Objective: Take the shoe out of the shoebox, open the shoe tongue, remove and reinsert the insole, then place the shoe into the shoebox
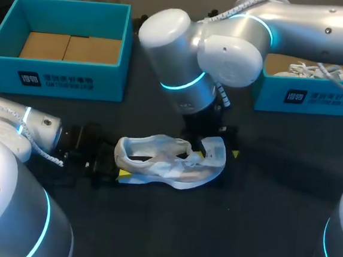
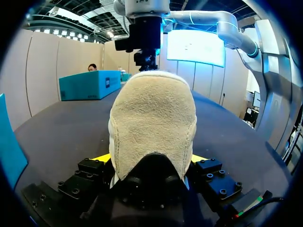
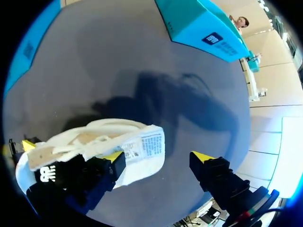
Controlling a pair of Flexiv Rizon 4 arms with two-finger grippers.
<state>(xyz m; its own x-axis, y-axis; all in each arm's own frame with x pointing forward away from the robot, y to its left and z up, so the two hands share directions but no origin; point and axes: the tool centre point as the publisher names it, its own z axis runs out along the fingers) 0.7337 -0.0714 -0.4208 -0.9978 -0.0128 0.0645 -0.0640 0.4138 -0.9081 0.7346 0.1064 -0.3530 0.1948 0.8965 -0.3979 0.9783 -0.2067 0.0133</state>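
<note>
**Shoe on the worktop, heel gripped, tongue turned out**

Nearest the robot, the white shoe (image 1: 168, 163) sits on its sole on the dark worktop (image 1: 258, 232), outside both boxes. Its heel points to the left arm and its toe to the right.

The left gripper (image 1: 111, 168) comes in low along the worktop, and its jaws are clamped on the heel. The head view shows only one yellow tip under the heel there. The left wrist view settles it: the suede heel of the shoe (image 2: 152, 123) fills the space in the left gripper (image 2: 150, 158), with a yellow tip pressed to each side.

Further along, the right arm reaches down from the far right corner, with the right gripper (image 1: 209, 147) over the shoe's mouth. From above, the arm's bulk hides how those jaws stand. The right wrist view shows the right gripper (image 3: 158, 158) with its jaws apart. One yellow tip sits against the tongue (image 3: 147, 147), which is folded out with its printed label showing. The other tip hangs free over bare worktop. The head view shows the tongue (image 1: 216, 149) folded out toward the toe.

Farthest back stand two teal shoeboxes. The left shoebox (image 1: 56, 73) shows only its cardboard floor. The right shoebox (image 1: 306, 98) holds a second shoe (image 1: 309, 70) with pale laces, partly hidden by the right arm.
</note>
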